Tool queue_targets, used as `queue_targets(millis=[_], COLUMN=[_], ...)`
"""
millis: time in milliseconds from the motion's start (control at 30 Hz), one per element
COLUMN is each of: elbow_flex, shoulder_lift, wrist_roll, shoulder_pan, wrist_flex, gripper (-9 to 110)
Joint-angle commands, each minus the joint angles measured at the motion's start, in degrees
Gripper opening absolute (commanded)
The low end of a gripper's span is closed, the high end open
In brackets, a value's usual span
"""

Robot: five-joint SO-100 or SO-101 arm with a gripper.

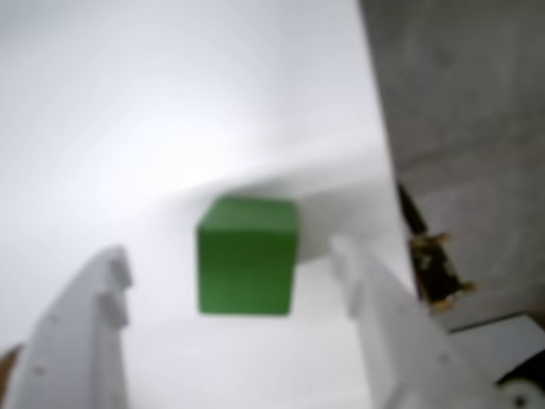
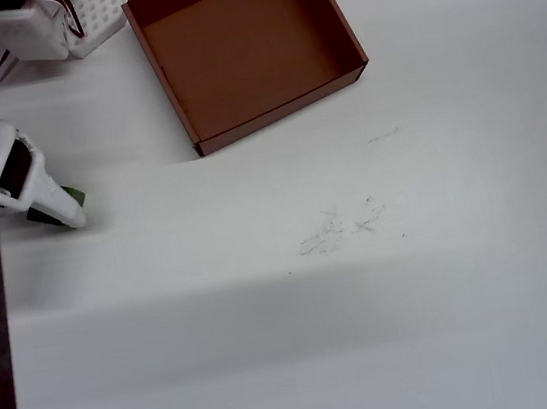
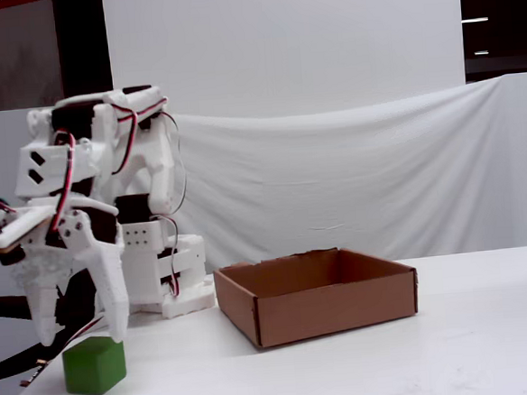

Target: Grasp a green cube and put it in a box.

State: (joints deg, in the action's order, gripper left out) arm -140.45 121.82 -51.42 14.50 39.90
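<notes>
A: Where is the green cube in the fixed view?

B: It sits on the white tabletop at the lower left of the frame, well apart from the box, which stands near the middle. In the overhead view only a small part of the green cube shows, at the left edge, under the arm.

A: And the gripper?

B: It hangs just above the cube, pointing down. Its jaws are apart and hold nothing. In the wrist view the gripper shows one white finger at each lower corner, and the green cube lies between them. The picture is blurred, but a gap shows on both sides of the cube.

A: What is in the box?

B: In the overhead view the box is at the top centre, and its brown floor is bare.
</notes>
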Motion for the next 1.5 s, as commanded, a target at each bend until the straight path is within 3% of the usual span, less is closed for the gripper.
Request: queue_targets(millis=[0,567,1467], elbow_flex=[-0.9,-3.6,4.8], shoulder_lift=[-0.4,-1.8,-10.8], wrist_roll=[0.4,3.3,7.7], shoulder_pan=[0.4,1.8,2.4], wrist_flex=[-1.6,-4.1,-4.8], gripper=[33,27,20])
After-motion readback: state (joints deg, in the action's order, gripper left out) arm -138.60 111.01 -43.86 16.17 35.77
